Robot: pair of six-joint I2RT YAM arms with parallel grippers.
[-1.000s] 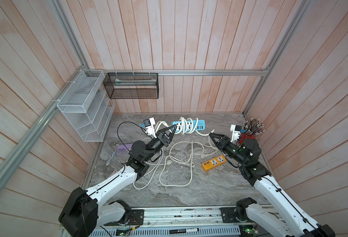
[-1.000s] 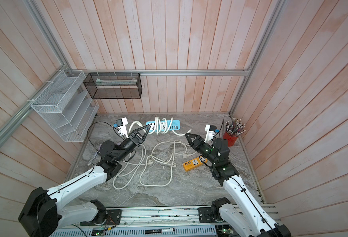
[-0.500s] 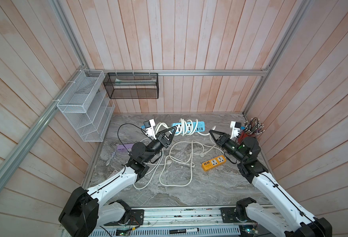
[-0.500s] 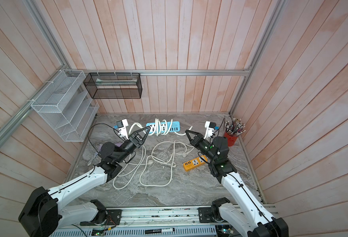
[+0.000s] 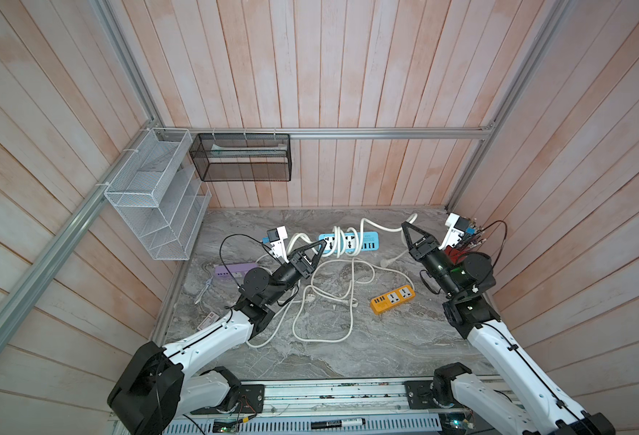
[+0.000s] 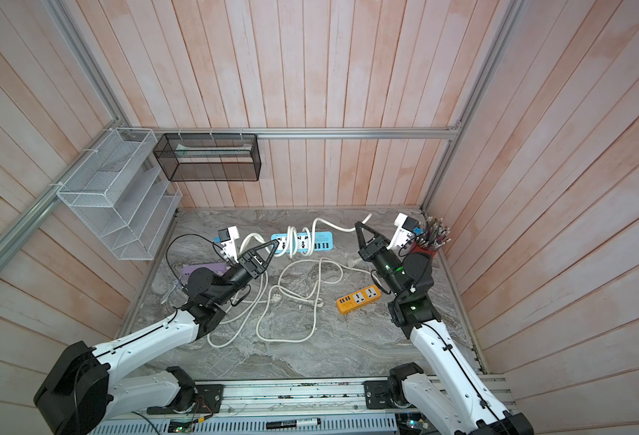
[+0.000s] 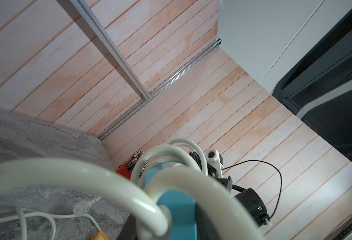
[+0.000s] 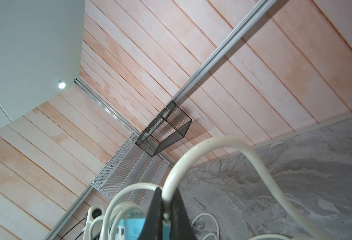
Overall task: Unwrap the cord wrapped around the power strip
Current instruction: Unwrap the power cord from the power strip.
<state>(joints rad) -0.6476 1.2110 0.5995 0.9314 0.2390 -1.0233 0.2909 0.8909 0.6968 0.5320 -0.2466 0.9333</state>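
Against a second ago: right pincer [image 5: 404, 224] no longer parted but clenched on the white round cord [image 5: 384, 226]. Pinches it right at the black fingertips [image 8: 154, 212] in the right wrist view. Sits nearer the back wall and farther right than before. Carries that stretch of cord off the right end of the light-blue plastic power strip [image 5: 367, 238] in a raised arc, plain in both top views.

Left pincer [image 5: 322, 244] much as before: grasping the left end of the power strip, blue casing between the dark fingers [image 7: 128, 229] in the left wrist view. Power strip at the back middle of the grey marbled desk [image 5: 348, 361], hardly shifted, with several cord turns around its left and middle part. Cannot tell whether lifted or resting.

Edges: pink plank back wall close behind the strip. Right pincer near the back right corner, with the red cup of thin rods [image 5: 457, 252] just beside that arm at the desk's right edge. Loose white cables [image 5: 321, 301] looped mid-desk between the arms. Orange power strip [image 5: 393, 299] to their right, near the right arm. Purple power strip [image 5: 231, 271] by the left edge, partly behind the left arm. Bare marble across the front of the desk. White wire-mesh rack [image 5: 152, 196] on the left wall and black mesh basket [image 5: 242, 158] on the back wall, both well apart from the pincers.
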